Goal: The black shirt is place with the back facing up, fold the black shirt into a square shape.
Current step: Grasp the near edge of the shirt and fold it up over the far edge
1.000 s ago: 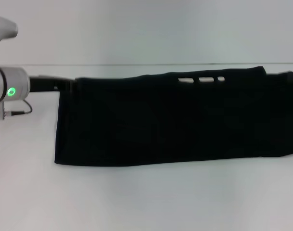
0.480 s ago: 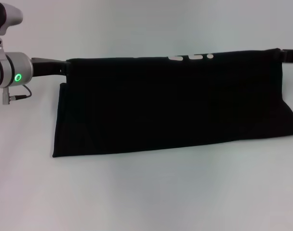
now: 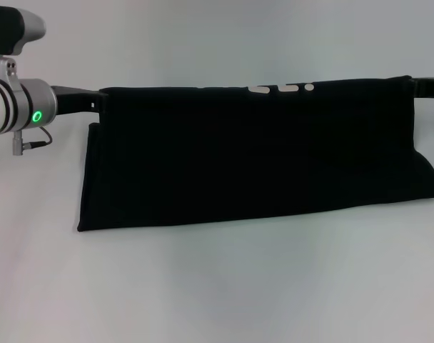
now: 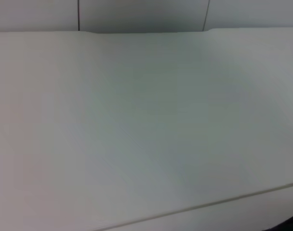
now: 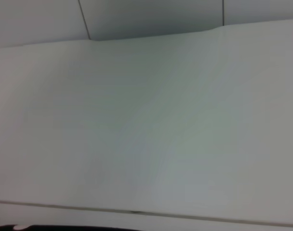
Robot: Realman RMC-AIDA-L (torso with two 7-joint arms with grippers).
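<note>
Since a second ago your shirt's (image 3: pixel 260 157) top edge has come up and pulled taut; over the last half second almost nothing has shifted, only the left arm's silver housing (image 3: pixel 17 107) a touch.

Shirt now: a wide dark band, long axis running left to right across the bench (image 3: pixel 217 293). Upper edge is straight and level, strung between the two arms. Lower edge rests on the bench, sitting lower on the left side. Small pale marks (image 3: pixel 281 88) show along the top edge, right of centre.

Left gripper (image 3: pixel 96 101) sits at the top left corner, right gripper (image 3: pixel 420 86) at the top right corner, each reaching in from its own side. Black on black at both corners, so you cannot tell how the jaws stand; the taut edge suggests both corners are held, but that is a judgement.

Both wrist views show mostly bare bench and a wall beyond, with just a sliver of black cloth at the bottom edge.

Relation to watch: the free fabric hangs below and toward you from the jaws. Each arm is equally near its own corner, so the fold likely wants both moving together, keeping that edge level.
</note>
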